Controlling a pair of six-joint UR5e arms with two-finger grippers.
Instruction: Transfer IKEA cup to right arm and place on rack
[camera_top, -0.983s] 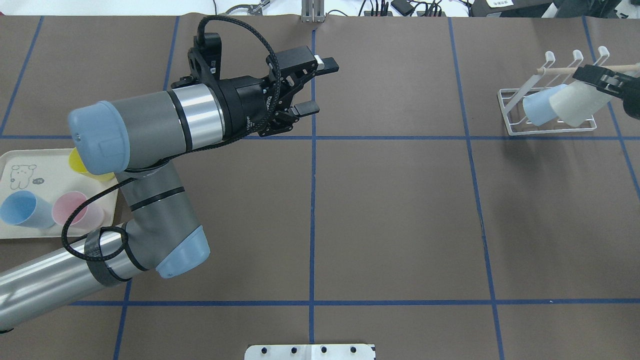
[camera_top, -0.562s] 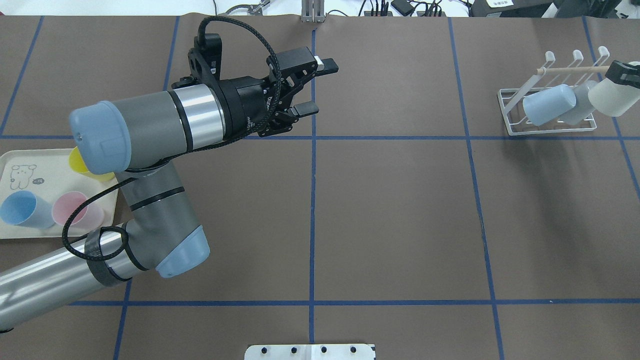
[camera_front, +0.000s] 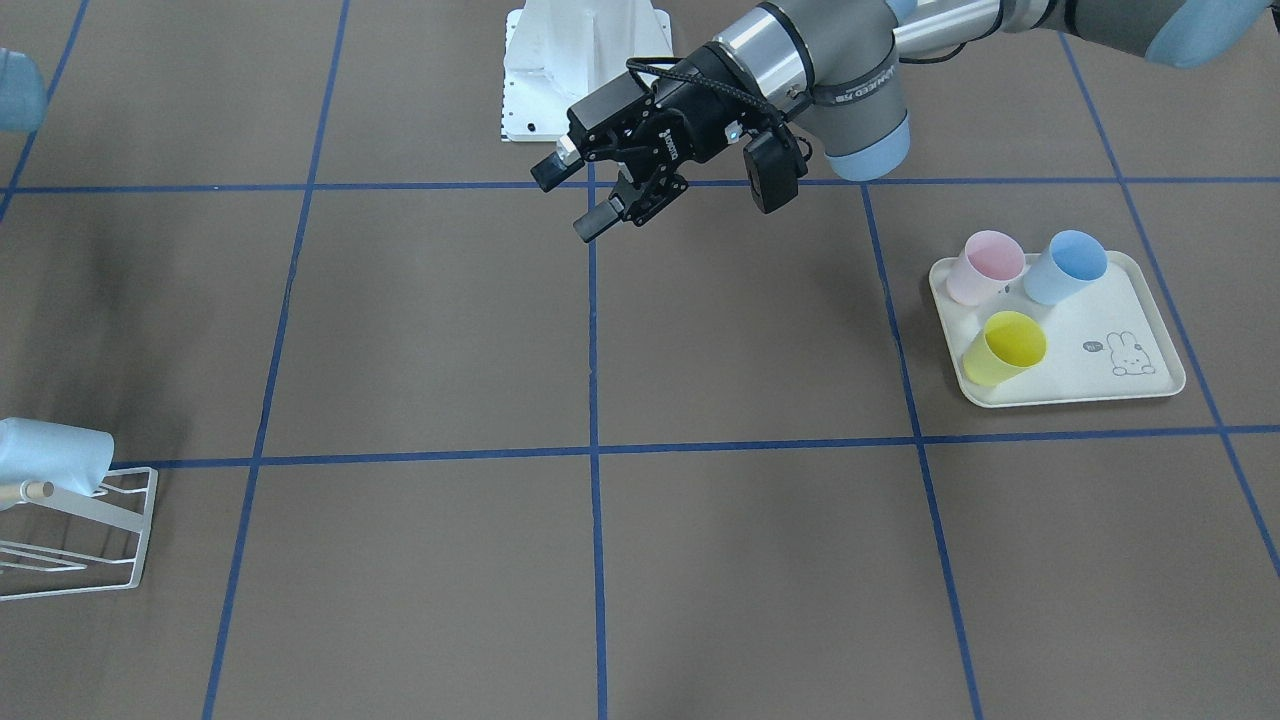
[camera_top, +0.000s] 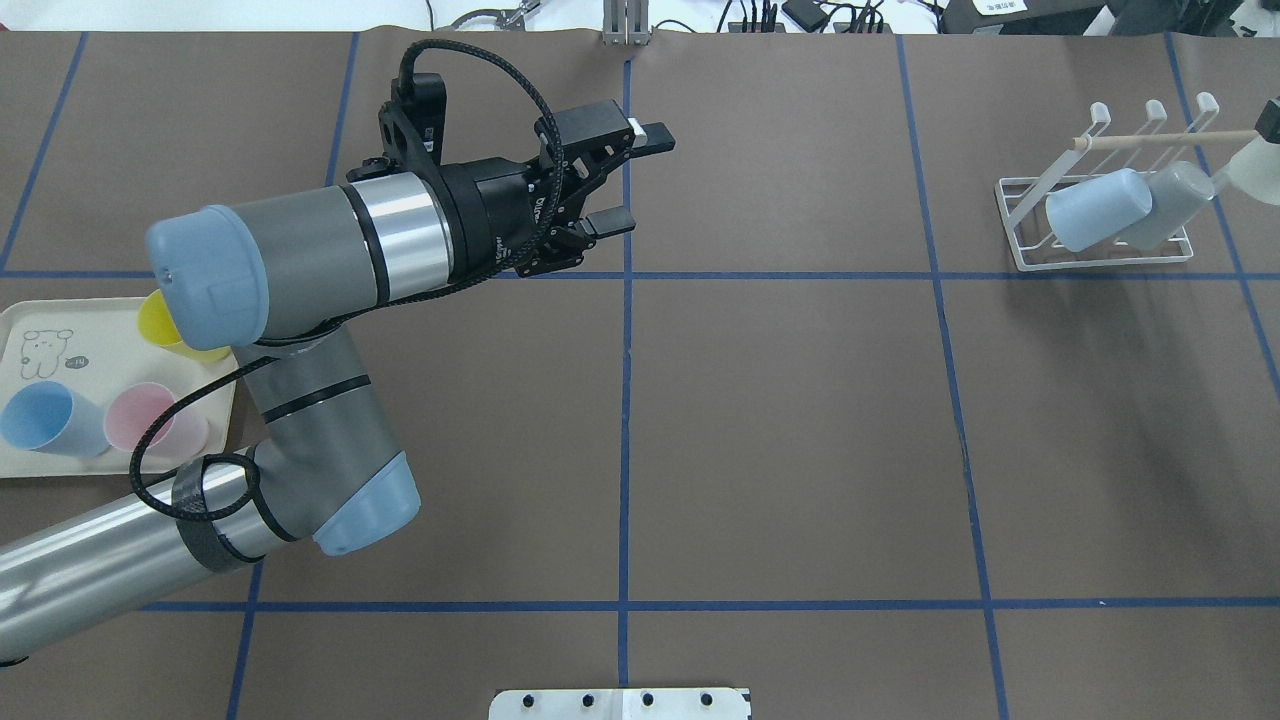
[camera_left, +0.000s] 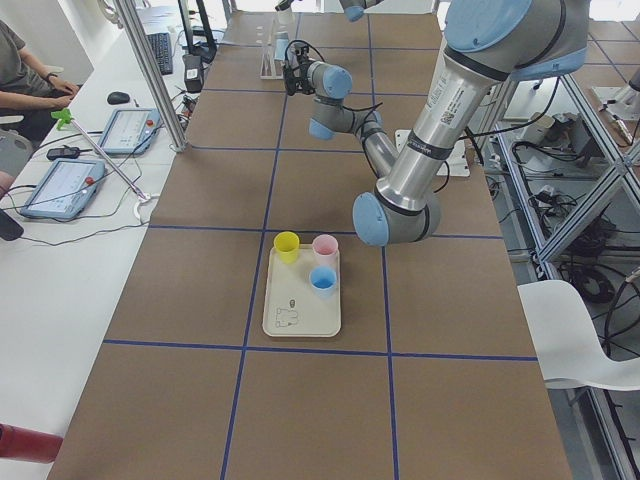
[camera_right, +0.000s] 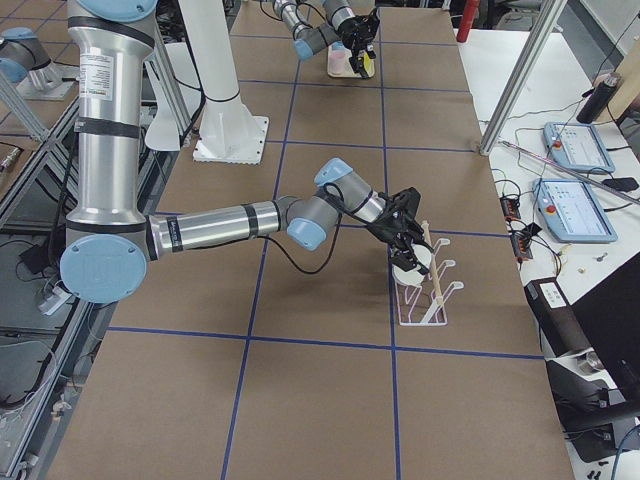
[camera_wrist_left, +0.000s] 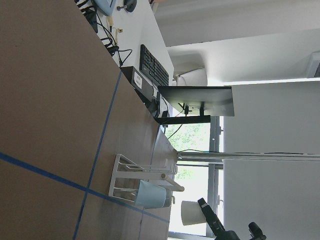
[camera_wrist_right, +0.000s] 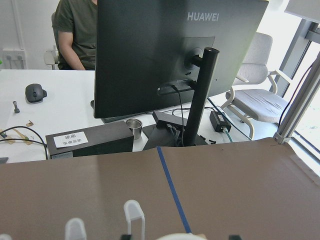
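Cup (camera_top: 1252, 172), white, clamped in right claw (camera_right: 408, 245) just beside rack (camera_right: 430, 292); left claw (camera_top: 638, 178) wide open, empty.

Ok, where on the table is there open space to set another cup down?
The widest bare patch is the middle of the table, between the open left gripper and the rack. Crowded: the tray holding a yellow cup, pink cup and blue cup, and the rack, where the right gripper holds a white cup.
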